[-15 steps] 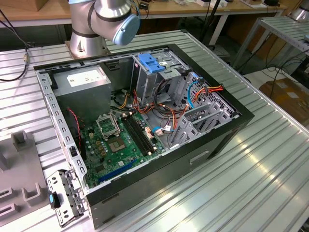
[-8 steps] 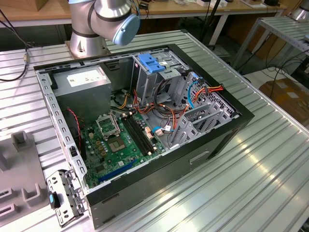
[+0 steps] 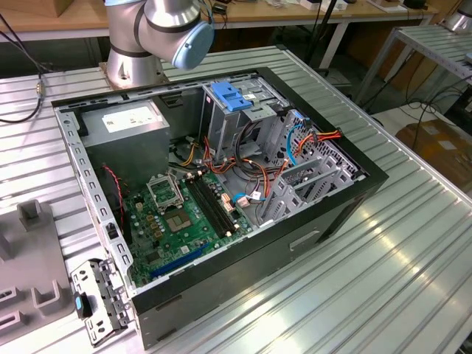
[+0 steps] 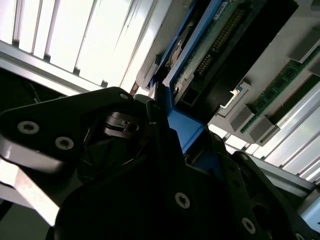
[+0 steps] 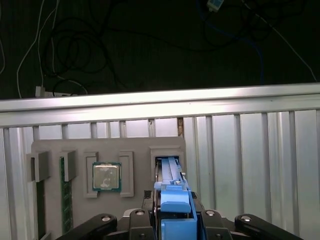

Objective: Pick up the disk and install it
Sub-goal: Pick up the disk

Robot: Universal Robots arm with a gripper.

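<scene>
Disk (image 5: 172, 172) clenched in claw (image 5: 176, 207)
The blue end is gripped by the claw; just ahead, the rest is seated in a grey tray's (image 5: 75, 147) slot on the desk (image 5: 250, 150).

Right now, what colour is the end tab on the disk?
Bright blue. The disk and its end tab show best in the first wrist view.

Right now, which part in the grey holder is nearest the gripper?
The disk, blue-railed, its end tab clamped in the gripper; the processor chip and memory stick sit in other slots.
</scene>
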